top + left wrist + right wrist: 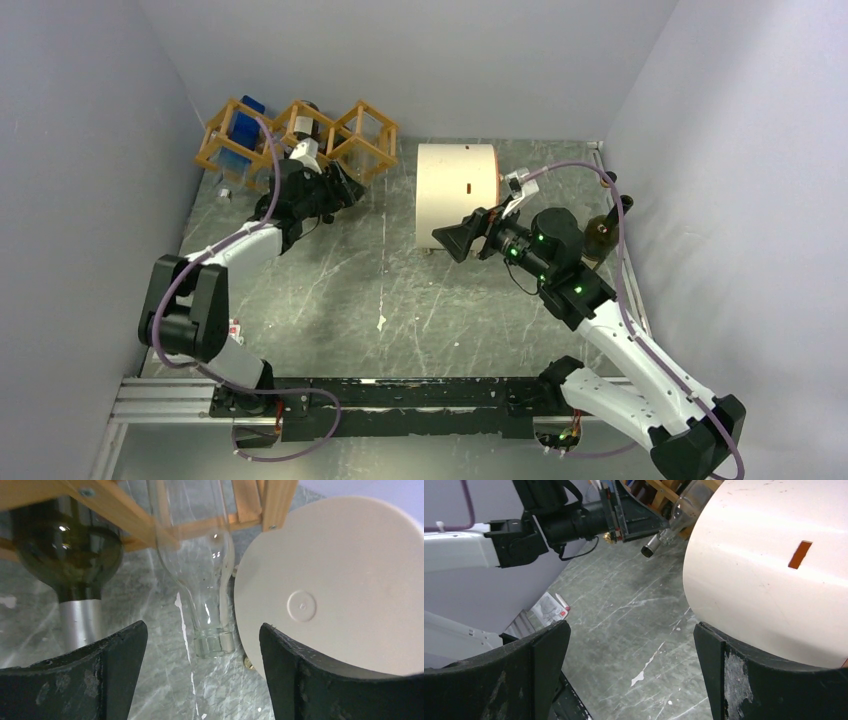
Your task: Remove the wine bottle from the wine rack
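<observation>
The wine rack (300, 135) of honey-brown wooden bars stands at the back left; its bars cross the top of the left wrist view (115, 510). A dark green wine bottle (67, 550) with a silver foil neck lies in a cell, neck toward me. A clear glass bottle (205, 580) lies in the cell beside it. My left gripper (202, 630) is open and empty, its jaws either side of the clear bottle's mouth and short of it. In the top view it (345, 190) sits just in front of the rack. My right gripper (629, 630) is open and empty above the table.
A cream cylindrical drum (455, 190) lies on its side mid-table, close to both grippers (325, 580) (769, 555). A blue bottle (245, 125) fills the rack's left cell. A dark bottle (600, 235) stands by the right wall. A small packet (549, 610) lies near the left arm's base.
</observation>
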`<state>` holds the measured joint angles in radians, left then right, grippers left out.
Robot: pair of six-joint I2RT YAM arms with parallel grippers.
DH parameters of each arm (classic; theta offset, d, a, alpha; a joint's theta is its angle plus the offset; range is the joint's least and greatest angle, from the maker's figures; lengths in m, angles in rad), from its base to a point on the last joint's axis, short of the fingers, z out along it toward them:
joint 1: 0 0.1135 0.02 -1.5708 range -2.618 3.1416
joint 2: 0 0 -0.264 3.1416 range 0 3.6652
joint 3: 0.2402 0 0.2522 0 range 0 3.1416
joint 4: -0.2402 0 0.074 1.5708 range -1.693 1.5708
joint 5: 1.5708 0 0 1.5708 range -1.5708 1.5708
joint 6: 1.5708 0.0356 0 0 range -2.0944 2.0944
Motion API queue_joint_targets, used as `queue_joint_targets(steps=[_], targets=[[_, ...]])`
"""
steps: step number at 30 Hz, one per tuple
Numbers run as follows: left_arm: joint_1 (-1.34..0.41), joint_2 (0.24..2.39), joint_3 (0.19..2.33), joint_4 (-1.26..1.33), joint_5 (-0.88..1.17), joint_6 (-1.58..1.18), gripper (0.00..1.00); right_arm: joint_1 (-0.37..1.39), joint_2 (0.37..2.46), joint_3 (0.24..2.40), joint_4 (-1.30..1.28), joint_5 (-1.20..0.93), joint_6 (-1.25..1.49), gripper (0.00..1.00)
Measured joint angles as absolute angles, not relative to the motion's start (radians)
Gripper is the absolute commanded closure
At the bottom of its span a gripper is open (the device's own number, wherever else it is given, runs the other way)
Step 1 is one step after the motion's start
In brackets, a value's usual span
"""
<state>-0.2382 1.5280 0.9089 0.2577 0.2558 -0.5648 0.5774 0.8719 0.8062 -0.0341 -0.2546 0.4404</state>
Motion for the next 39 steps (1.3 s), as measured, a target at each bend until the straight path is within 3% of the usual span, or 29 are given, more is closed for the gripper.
queue_joint_targets(steps=[5,10,15,20,25,28,31,39], targets=[[-0.270,1.616,0.929,0.279,0.241,-0.601,0.23,0.577,0.860,0.801,-0.039,-0.239,0.436,0.00],[-0.295,1.672,0.985,0.287,0.232,-0.613,0.36,0.577,0.861,0.801,-0.057,-0.223,0.422,0.00],[-0.299,1.711,1.024,0.287,0.228,-0.614,0.40,0.577,0.868,0.801,-0.078,-0.204,0.404,0.00],[-0.298,1.738,1.041,0.286,0.229,-0.615,0.51,0.577,0.869,0.801,-0.088,-0.187,0.395,0.00],[-0.297,1.741,1.041,0.277,0.227,-0.618,0.64,0.577,0.869,0.801,-0.088,-0.183,0.395,0.00],[-0.294,1.741,1.041,0.265,0.227,-0.616,0.81,0.577,0.869,0.801,-0.088,-0.183,0.395,0.00],[-0.292,1.739,1.041,0.260,0.231,-0.617,0.91,0.577,0.869,0.801,-0.088,-0.183,0.395,0.00],[-0.258,1.649,0.973,0.233,0.282,-0.654,0.93,0.577,0.868,0.801,-0.088,-0.183,0.396,0.00]])
